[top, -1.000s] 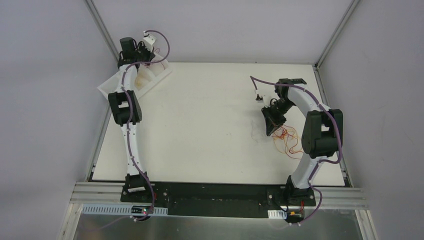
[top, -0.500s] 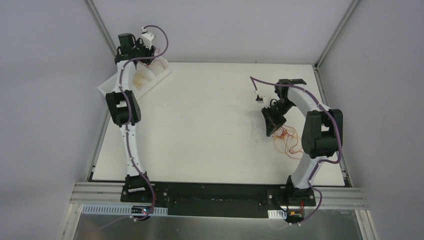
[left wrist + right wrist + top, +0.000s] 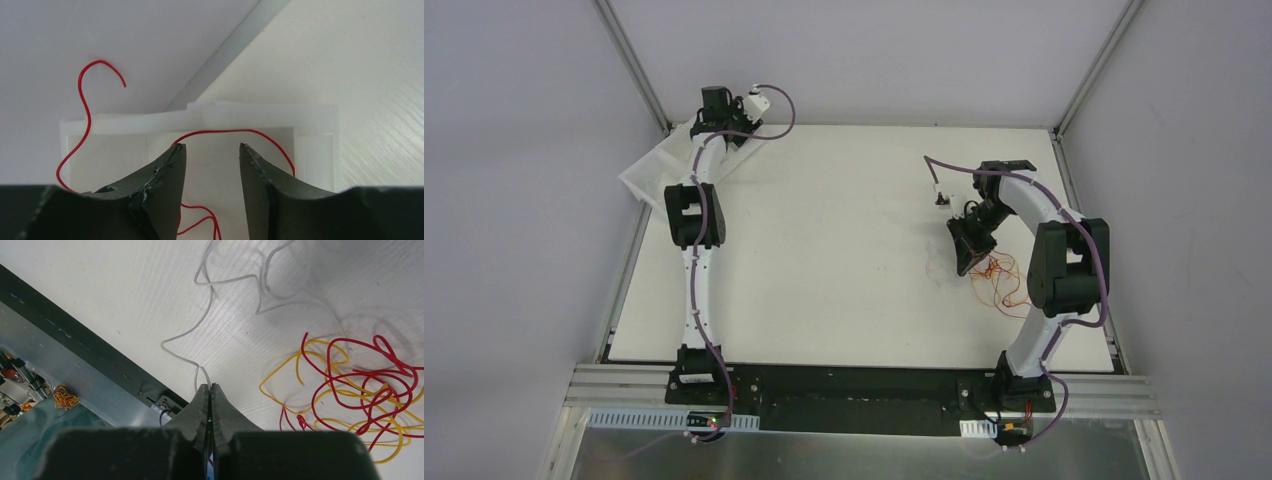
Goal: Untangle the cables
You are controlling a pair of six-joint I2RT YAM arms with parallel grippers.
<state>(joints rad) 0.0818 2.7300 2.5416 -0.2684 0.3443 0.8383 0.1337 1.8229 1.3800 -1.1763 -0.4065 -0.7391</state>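
Motion in the last second belongs to the left arm alone: in the overhead view its wrist has shifted slightly rightward as the gripper lowered and turned, still at the far-left corner, while the right arm has held its pose. The left gripper (image 3: pixel 212 150) now hangs with its jaws parted and nothing between them, looking down on the white tray (image 3: pixel 250 112) in that corner. A single red cable (image 3: pixel 225 131) lies loose there, arching across the tray floor behind the fingers, with one end curling up over the tray's left wall. That reads as one strand sorted and let go, so the left arm is free for another. The right gripper (image 3: pixel 210 386) sits low over the desk near the right edge with its jaws pressed together; a pale strand (image 3: pixel 204 319) runs right into the tips and appears to be pinched there. Just beside it, closer to the right edge, the tangle (image 3: pixel 360 390) of red and yellow cables lies on the desk, loops crossing many times — most of the untangling is judged to remain.
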